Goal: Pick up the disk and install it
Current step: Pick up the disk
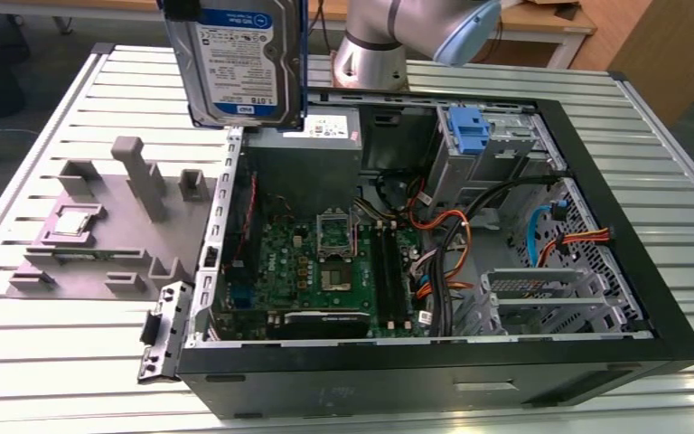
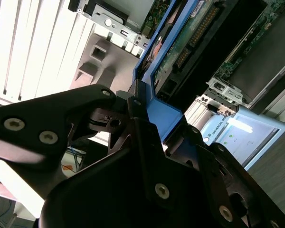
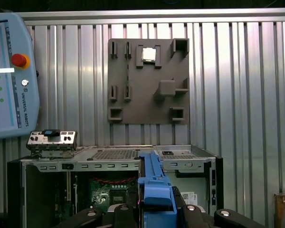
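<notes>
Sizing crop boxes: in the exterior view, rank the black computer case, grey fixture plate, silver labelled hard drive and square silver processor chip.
Black computer case
Grey fixture plate
Silver labelled hard drive
Square silver processor chip

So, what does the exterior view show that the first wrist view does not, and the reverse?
Exterior view: the label face of the disk, held upright in the air, plus the arm's silver joint. First wrist view: the gripper shut on the disk's blue rail, and a pendant with a red button. Both: the open computer case, and the grey fixture carrying the processor chip.
</notes>
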You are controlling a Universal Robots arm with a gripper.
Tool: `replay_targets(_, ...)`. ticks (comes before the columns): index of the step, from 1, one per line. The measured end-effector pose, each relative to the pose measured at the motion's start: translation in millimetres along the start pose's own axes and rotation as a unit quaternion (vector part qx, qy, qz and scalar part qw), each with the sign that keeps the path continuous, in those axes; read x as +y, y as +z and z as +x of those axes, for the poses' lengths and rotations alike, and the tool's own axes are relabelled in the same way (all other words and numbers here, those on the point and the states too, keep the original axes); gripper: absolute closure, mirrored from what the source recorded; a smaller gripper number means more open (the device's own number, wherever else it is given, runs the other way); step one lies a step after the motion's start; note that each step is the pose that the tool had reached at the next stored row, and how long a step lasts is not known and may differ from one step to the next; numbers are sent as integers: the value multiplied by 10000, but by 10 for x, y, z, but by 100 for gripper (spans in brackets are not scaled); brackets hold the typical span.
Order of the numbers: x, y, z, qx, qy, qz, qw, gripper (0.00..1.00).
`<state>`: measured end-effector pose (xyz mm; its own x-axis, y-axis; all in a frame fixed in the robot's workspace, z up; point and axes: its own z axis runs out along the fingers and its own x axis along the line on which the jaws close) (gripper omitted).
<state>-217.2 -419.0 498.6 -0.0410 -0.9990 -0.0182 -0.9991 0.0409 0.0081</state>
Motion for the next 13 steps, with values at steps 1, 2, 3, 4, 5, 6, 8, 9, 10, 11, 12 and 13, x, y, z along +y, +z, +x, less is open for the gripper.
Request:
replay_targets(1, -3, 0, 0, 0, 0, 0, 10000, 63)
replay_targets(2, -8, -1, -1, 1, -1, 0, 10000, 63)
replay_targets(3, -15, -1, -1, 1, 0, 0, 10000, 63)
replay_targets(4, -24, 0, -1, 0, 0, 0, 10000, 63)
replay_targets(5, -34, -1, -2, 1, 0, 0, 10000, 63)
replay_targets(6, -41, 0, -2, 0, 0, 0, 10000, 63)
replay_targets(8, -48, 0, 0, 0, 0, 0, 10000, 63)
replay_targets(9, -50, 0, 1, 1, 1, 0, 10000, 63)
replay_targets(10, -51, 1, 4, 0, 0, 0, 10000, 63)
replay_targets(11, -52, 2, 6, 0, 0, 1, 10000, 63)
replay_targets(12, -53, 2, 11, 0, 0, 0, 10000, 63)
replay_targets(13, -54, 2, 16, 0, 0, 0, 10000, 63)
